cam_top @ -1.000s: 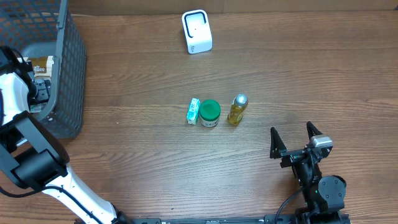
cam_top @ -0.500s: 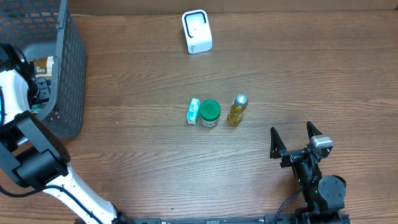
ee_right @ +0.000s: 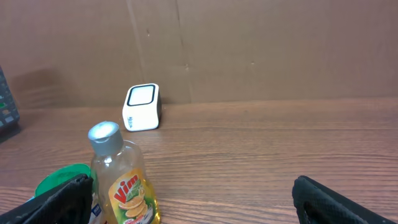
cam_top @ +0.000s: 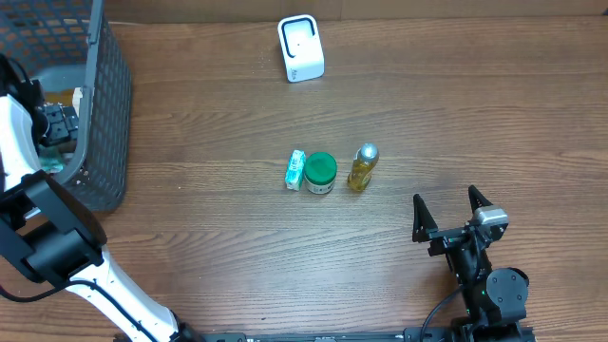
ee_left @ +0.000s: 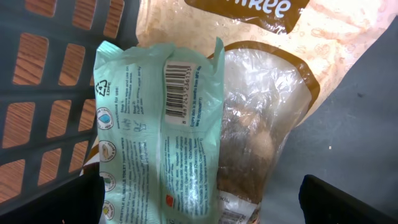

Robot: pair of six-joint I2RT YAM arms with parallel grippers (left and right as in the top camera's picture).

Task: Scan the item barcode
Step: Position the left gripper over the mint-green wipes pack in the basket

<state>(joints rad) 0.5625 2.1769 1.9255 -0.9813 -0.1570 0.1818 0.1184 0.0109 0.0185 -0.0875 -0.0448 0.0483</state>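
Hovering wide open and empty over the mint packet (ee_left: 155, 124), the left pincer (ee_left: 202, 199) risks pinching the overlapped clear bag (ee_left: 261, 124) too.

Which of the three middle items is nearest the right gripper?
The yellow Vim bottle, rightmost; the green jar and teal box lie farther left.

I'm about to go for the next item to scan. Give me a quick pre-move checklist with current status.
1. Left gripper open, not pinching the mint-green plastic packet: ok.
2. Packet lies inside the dark grey mesh basket, on a clear plastic bag: ok.
3. Right gripper open and empty: ok.
4. White box-shaped scanner upright, nothing blocking it: ok.
5. Small teal box, green-lidded jar and yellow silver-capped bottle in a row mid-table: ok.
6. Bottle's barcode side located: cannot tell.
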